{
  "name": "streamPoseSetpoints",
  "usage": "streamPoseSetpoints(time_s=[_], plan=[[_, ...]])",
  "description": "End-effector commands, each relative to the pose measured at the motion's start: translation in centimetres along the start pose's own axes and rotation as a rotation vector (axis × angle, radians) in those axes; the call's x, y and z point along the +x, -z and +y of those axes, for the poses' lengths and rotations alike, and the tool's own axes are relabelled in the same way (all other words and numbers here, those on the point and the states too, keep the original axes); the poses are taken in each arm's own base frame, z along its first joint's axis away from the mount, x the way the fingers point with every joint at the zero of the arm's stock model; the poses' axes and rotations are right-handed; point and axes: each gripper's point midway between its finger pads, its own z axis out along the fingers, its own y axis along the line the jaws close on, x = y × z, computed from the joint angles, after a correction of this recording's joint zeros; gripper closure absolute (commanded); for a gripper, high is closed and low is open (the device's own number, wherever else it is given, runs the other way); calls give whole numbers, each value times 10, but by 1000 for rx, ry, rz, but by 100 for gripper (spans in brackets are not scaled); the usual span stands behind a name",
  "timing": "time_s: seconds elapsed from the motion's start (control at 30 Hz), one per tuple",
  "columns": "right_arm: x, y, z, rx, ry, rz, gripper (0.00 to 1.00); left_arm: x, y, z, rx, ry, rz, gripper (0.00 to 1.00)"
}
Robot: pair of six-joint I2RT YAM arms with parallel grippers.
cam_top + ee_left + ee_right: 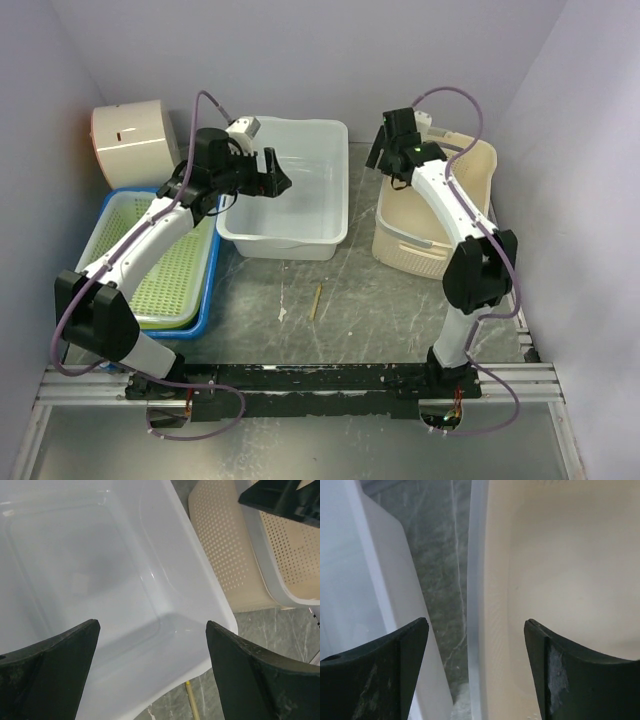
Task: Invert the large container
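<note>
Grey marbled tabletop (370,300), boxed in by pale walls. Large white container (285,243) upright at centre rear, mouth up, empty, directly beneath left gripper (152,624), jaws spread wide, holding nothing. Right gripper (475,622) likewise parted and empty-handed, over left rim of beige perforated basket (410,255). Narrow bare strip between container and basket; open floor in front, save one thin wooden stick (317,300). Green basket (175,270) nested in blue tray (205,305), just left.

Pale lilac walls (300,50) stand beyond and to both sides of the fingers (45,670), and a grey marbled tabletop (380,310) lies below them in even light.
</note>
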Motion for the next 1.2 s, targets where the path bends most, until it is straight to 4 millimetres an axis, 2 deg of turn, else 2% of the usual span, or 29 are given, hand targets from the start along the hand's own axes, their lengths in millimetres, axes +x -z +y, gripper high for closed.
streamPoseSetpoints(time_s=[0.0,0.17,0.33,0.4,0.47,0.57,0.73,0.8,0.93,1.0,1.03,1.17], plan=[[19,-15,12,-37,-39,57,30,12,0,-5,27,3,22,1],[32,-21,16,-62,-35,91,65,13,3,-2,16,7,-1,1],[25,-14,20,-85,-27,81,83,16,0,1,-1,9,6,0],[20,-9,18,-87,-24,60,82,13,2,4,-17,1,-7,0],[21,-9,14,-70,-18,54,74,8,4,4,-26,-8,-20,0],[33,-18,7,-38,3,81,61,7,4,4,-24,-11,-19,0],[48,-21,1,17,67,100,58,1,15,22,-133,-48,-47,0],[52,-22,0,18,69,106,61,-2,19,26,-159,-57,-59,0],[45,-18,5,-3,60,93,78,-3,22,28,-178,-51,-72,0],[32,-9,13,-50,67,65,89,-3,23,32,-194,-49,-79,0],[23,-2,16,-63,62,47,99,-2,23,33,-200,-48,-77,0],[-22,35,28,-147,31,-54,100,-1,23,33,-198,-45,-71,0]])
